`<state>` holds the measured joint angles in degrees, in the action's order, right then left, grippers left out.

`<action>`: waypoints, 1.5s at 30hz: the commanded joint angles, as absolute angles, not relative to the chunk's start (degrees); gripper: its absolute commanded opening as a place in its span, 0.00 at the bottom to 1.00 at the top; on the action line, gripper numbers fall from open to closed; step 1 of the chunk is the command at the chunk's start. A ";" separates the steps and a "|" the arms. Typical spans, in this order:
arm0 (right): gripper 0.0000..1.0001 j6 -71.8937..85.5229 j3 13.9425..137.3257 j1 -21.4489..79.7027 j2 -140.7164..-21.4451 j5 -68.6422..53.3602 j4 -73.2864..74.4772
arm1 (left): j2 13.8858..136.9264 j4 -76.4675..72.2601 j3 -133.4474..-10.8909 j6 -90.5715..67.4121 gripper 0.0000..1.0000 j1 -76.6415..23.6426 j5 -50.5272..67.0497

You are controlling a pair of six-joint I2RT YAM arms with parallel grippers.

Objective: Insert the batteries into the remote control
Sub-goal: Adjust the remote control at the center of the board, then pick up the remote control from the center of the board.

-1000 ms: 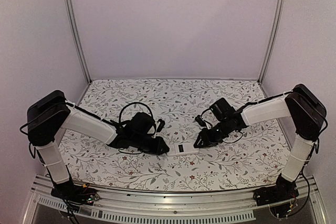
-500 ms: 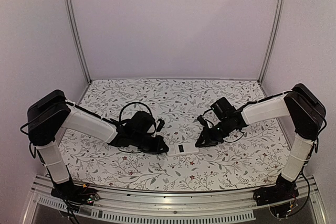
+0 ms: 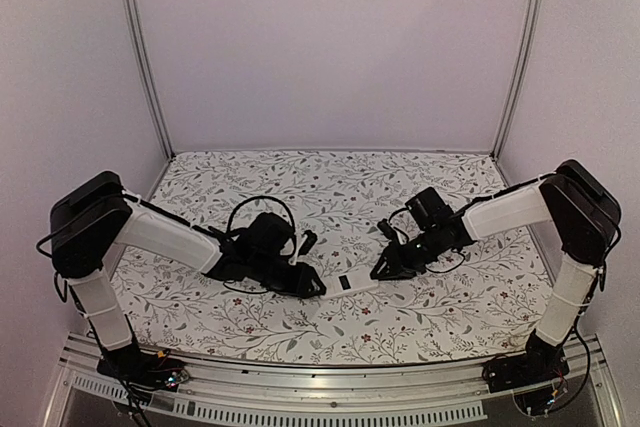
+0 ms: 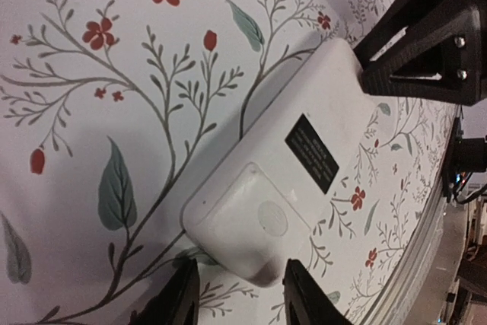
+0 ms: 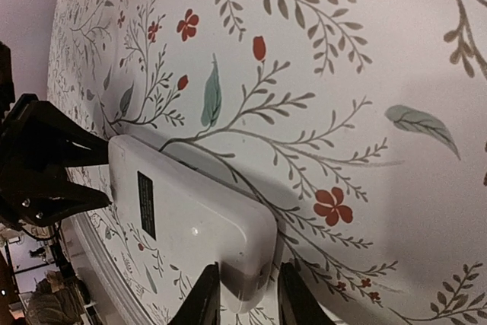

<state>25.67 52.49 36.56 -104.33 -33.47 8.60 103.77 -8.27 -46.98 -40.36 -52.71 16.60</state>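
Observation:
The remote control lies between my two grippers, plain white back up, with a black label. My left gripper is open. Its fingertips stand either side of the remote's end that has a round dimple, and do not touch it. My right gripper is part open at the remote's other end. The right gripper also shows in the left wrist view. The left gripper also shows in the right wrist view. No batteries are in view.
The table carries a white cloth with a leaf and flower print. Black cables loop over the left wrist. White walls and metal posts close in the back and sides. A metal rail runs along the near edge.
My left gripper has edged slightly right, toward the remote's end. The right gripper and the remote stay almost where they were.

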 commanded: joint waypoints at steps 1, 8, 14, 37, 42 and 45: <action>0.30 24.38 50.03 34.70 -101.38 -34.72 6.86 | 99.62 -1.22 -47.37 -33.30 0.43 -51.43 16.39; 0.46 23.28 48.79 31.56 -95.73 -34.41 9.77 | 96.55 9.96 -53.92 -23.22 0.62 -50.14 13.23; 0.60 21.04 47.57 29.94 -90.44 -35.34 10.50 | 99.80 16.14 -60.81 -11.17 0.77 -51.17 16.82; 0.78 20.21 36.63 26.70 -68.73 -31.47 6.93 | 122.56 33.58 -83.39 6.39 0.50 -60.12 4.26; 0.78 20.20 36.45 26.72 -67.58 -31.57 5.45 | 118.48 28.79 -81.07 4.38 0.33 -59.31 3.61; 0.78 20.36 36.90 26.68 -66.59 -33.47 2.45 | 111.96 21.95 -76.91 0.69 0.28 -56.62 9.82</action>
